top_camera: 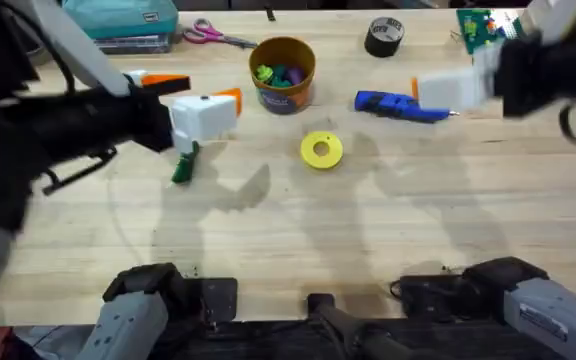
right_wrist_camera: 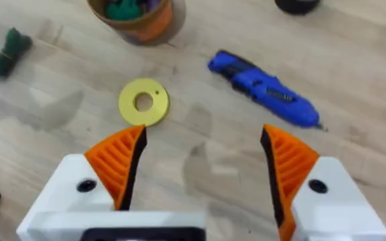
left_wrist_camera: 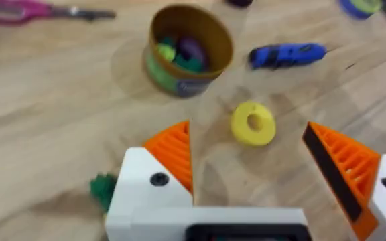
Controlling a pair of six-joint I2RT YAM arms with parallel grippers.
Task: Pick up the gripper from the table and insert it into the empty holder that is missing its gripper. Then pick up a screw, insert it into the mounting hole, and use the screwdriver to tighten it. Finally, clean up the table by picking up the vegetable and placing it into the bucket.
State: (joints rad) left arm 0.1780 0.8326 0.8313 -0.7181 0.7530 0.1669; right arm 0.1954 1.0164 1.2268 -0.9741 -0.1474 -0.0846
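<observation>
With both grippers, left gripper [left_wrist_camera: 250,171] and right gripper [right_wrist_camera: 203,167], hovering jaws apart and empty, I'd say cleanup comes next: the left must drop onto the vegetable [top_camera: 184,165] at seven o'clock of the bucket [top_camera: 283,72].

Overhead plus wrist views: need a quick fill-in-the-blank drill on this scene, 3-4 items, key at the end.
1. The bucket holds several coloured ____.
2. The yellow disc lies on the table between the vegetable and the ____.
3. The left gripper and the right gripper both have their fingers ____.
4. The pink-handled ____ lie near the table's far edge, left of the bucket.

Missing words: toys; screwdriver; open; scissors
</observation>
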